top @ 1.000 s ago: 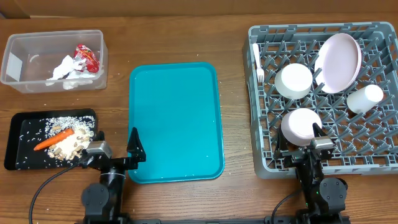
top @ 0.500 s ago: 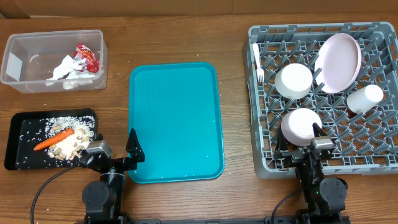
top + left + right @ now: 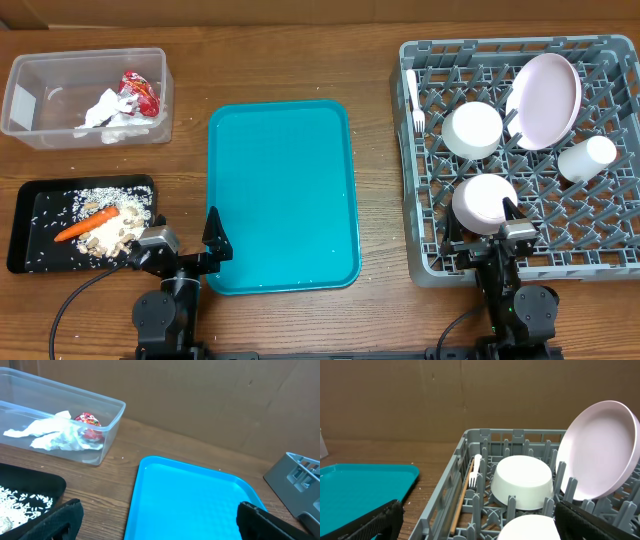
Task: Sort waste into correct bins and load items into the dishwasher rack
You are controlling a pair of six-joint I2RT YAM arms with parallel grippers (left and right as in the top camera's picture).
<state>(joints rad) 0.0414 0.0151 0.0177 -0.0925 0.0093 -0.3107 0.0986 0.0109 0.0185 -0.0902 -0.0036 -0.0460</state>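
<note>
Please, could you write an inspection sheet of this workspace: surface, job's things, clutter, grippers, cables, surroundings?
Surface: wooden table, a few pale specks on it.
Job's things: tissue and red wrapper in clear tub; carrot, nuts, grains in black tray; plate, two bowls, cup, fork in grey rack.
Clutter: teal tray at the centre.
Grippers: left gripper and right gripper raised at the near edge, jaws open, holding nothing.
Cables: black cable by each arm base.
Surroundings: brown cardboard wall behind the table.
</note>
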